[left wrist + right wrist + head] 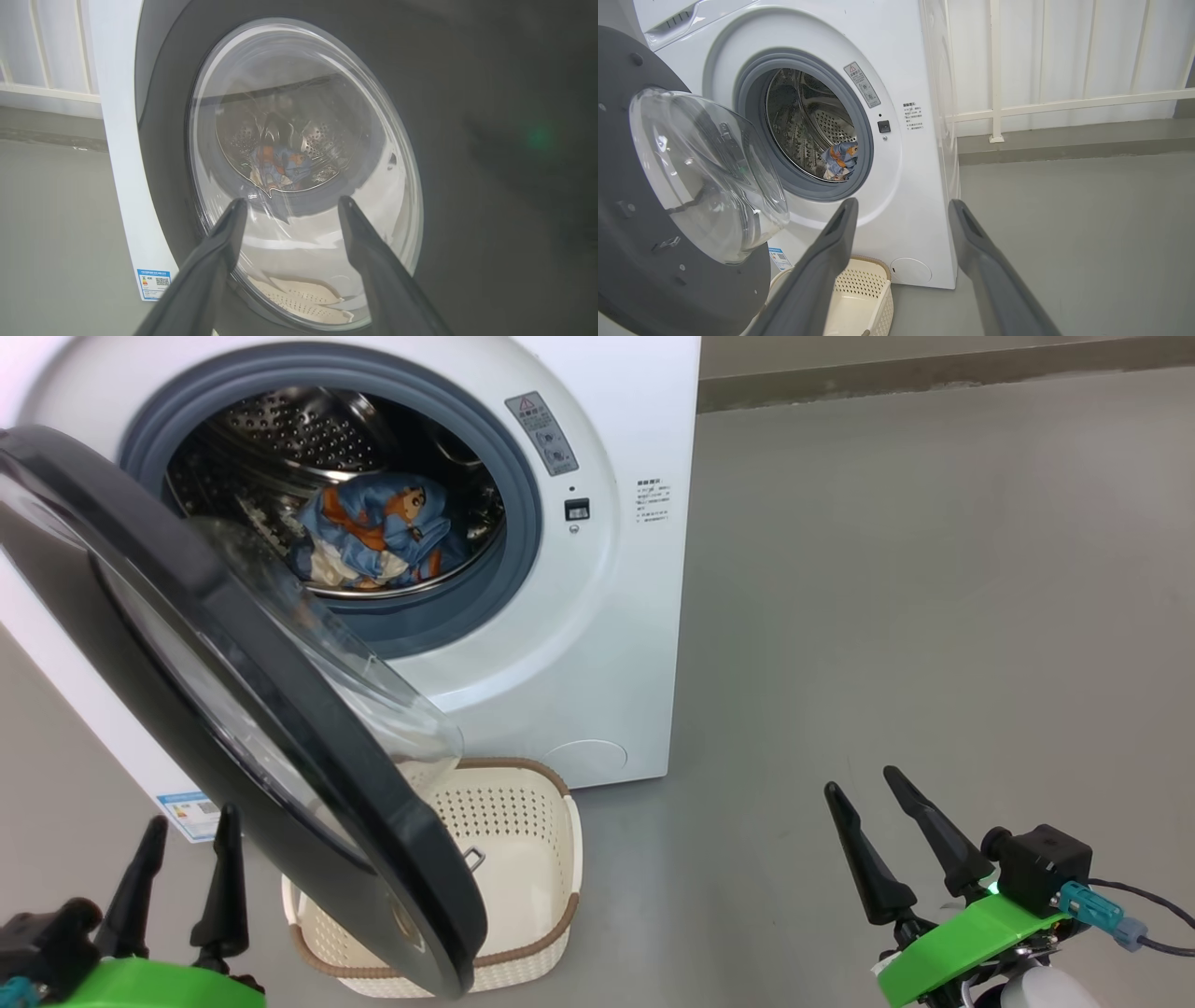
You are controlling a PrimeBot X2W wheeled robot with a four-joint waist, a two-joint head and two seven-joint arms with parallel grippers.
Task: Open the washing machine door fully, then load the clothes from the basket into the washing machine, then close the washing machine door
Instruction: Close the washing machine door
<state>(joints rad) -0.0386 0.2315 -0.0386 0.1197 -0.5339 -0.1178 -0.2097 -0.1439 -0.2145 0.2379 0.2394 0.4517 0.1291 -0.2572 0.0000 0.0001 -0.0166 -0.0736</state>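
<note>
Nearest the head camera, the left gripper [190, 819] and the right gripper [861, 780] rise from the lower corners, each with its two long dark fingers spread wide and nothing between them. The large round glossy black washing machine door [233, 653] stands swung out over the small cream-white perforated plastic basket [523, 821], which looks empty. The light blue printed clothes [383, 532] lie inside the steel drum of the big white front-loading washing machine [579, 644]. Loading therefore seems done, and closing the door is the step in hand.

From the left wrist, the left gripper [293, 200] points at the outer side of the door [467, 140], with its fingertips over the clear window. Whether they touch it cannot be told. Through the glass, the clothes [275, 163] and the basket [303, 298] show. A good close would press on the black ring towards the free edge, not on the glass. The push should stay steady until the latch catches.

From the right wrist, the right gripper [902, 203] hangs well apart from the machine [915, 186], jaws wide and holding nothing. The door's grey inner face [626, 233] and its bulging bowl stand before the opening. The clothes [840, 158] sit low near the drum mouth, so it is worth checking that no fabric crosses the gasket. The basket [864, 289] stands just below.
</note>
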